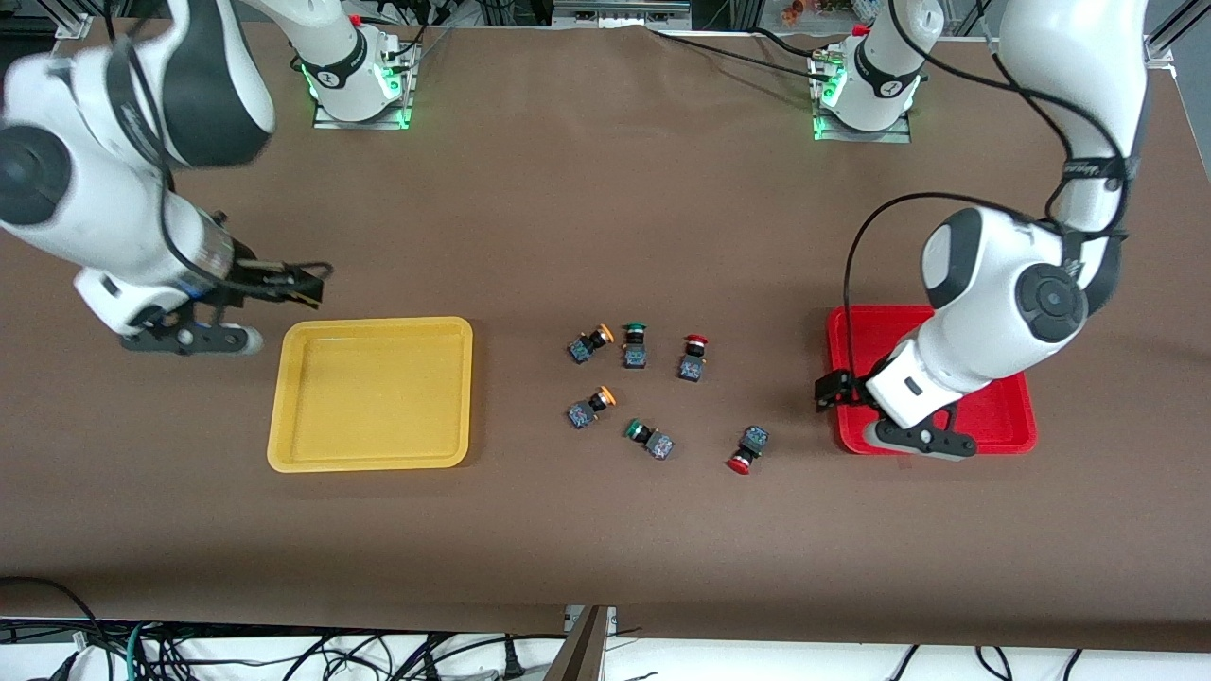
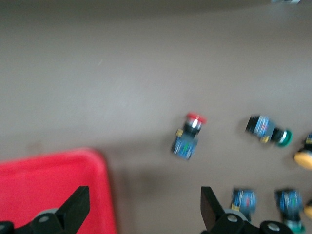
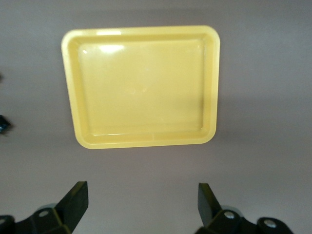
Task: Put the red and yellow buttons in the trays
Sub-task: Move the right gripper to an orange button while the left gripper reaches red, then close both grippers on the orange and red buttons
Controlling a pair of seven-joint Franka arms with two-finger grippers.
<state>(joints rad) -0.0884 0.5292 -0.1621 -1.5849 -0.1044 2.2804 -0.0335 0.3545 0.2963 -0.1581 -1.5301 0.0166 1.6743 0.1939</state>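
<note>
Two red buttons [image 1: 693,357] [image 1: 747,449] and two orange-yellow buttons [image 1: 591,342] [image 1: 591,407] lie on the brown table between the trays. The yellow tray [image 1: 369,392] is empty and also shows in the right wrist view [image 3: 141,85]. The red tray [image 1: 1003,416] is partly hidden by the left arm. My left gripper [image 1: 922,441] is open and empty over the red tray's edge [image 2: 48,190] that faces the buttons [image 2: 145,207]. One red button [image 2: 189,134] shows in the left wrist view. My right gripper [image 1: 189,339] is open and empty over bare table beside the yellow tray [image 3: 141,204].
Two green-capped buttons [image 1: 635,343] [image 1: 648,438] lie among the others; both also show in the left wrist view [image 2: 270,130]. Both arm bases stand along the table edge farthest from the front camera. Cables hang below the table's near edge.
</note>
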